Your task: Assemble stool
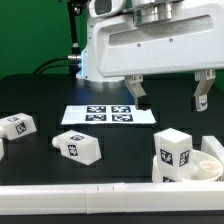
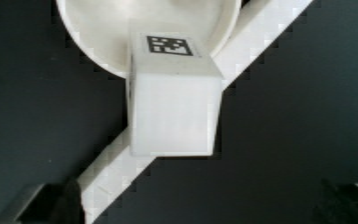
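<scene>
While the tool [image 1: 170, 92] is held wide open and empty above the tabletop [image 1: 125, 150], 1 leg [image 1: 172, 152] is seen upright at the seat [image 1: 212, 168] on the exterior view's right, and it is judged light, stiff and smooth, best taken across its flat sides.

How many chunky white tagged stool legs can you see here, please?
3: one leg lying at the exterior view's far left, another in front of the marker board, a third upright on the round white disc seat at its right. Others may be hidden.
</scene>
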Controlling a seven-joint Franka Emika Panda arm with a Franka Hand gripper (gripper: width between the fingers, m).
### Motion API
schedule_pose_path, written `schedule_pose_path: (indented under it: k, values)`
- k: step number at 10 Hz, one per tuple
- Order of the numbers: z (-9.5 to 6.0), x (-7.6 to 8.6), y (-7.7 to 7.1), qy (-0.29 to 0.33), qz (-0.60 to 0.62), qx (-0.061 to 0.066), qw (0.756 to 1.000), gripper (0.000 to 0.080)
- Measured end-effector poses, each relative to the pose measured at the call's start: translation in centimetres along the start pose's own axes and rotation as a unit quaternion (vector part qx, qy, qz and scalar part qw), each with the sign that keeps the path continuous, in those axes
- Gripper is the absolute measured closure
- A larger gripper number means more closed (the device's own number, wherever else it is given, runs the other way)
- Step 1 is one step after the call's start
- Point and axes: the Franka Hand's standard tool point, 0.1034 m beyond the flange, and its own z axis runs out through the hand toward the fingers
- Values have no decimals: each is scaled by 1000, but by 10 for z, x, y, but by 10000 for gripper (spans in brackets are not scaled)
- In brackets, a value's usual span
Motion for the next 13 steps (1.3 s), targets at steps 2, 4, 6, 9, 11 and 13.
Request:
schedule_pose_path:
  k: [2,4,6,9,11,13]
  values:
    - [-7,10,19,-2,-73,1,997,150]
    - [-15,14,48,-23,-101,-10,995,150]
    - [-14,14,48,-5,-190,-7,982,150]
    - [-5,15,57,-12,-356,-13,934,150]
    - [22,13,83,-23,-487,-24,873,150]
    - [18,18,94,-6,-500,-21,866,150]
